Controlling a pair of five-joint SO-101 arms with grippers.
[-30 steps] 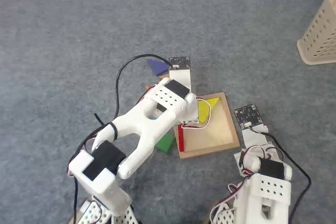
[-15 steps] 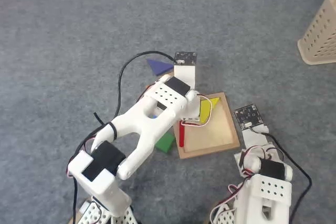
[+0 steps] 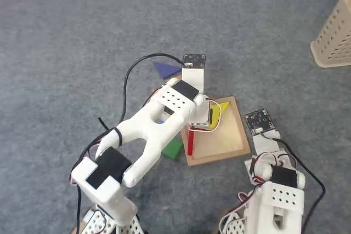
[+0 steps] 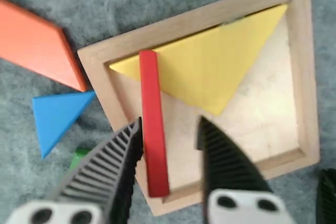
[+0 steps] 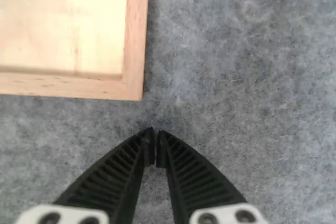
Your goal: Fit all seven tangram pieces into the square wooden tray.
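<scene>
The square wooden tray (image 3: 242, 130) lies between the two arms. A large yellow triangle (image 4: 215, 61) lies flat in it, along one side. A red piece (image 4: 153, 124) stands on its thin edge inside the tray, against the rim. My left gripper (image 4: 169, 124) hovers open over it, one finger close beside it and the other apart. My right gripper (image 5: 156, 148) is shut and empty on the carpet just outside a corner of the tray (image 5: 135, 35). Outside the tray lie an orange piece (image 4: 37, 45), a blue triangle (image 4: 55, 116), a green piece (image 3: 173, 149) and a purple triangle (image 3: 164, 68).
Grey carpet covers the whole table. A cream slotted basket (image 3: 334, 31) stands at the far right. The left arm (image 3: 148, 135) reaches across the loose pieces near the tray and hides part of them.
The left arm shifted slightly toward the far side over the tray. The red piece still looks narrow, tipped onto its edge. The right arm has not moved.
</scene>
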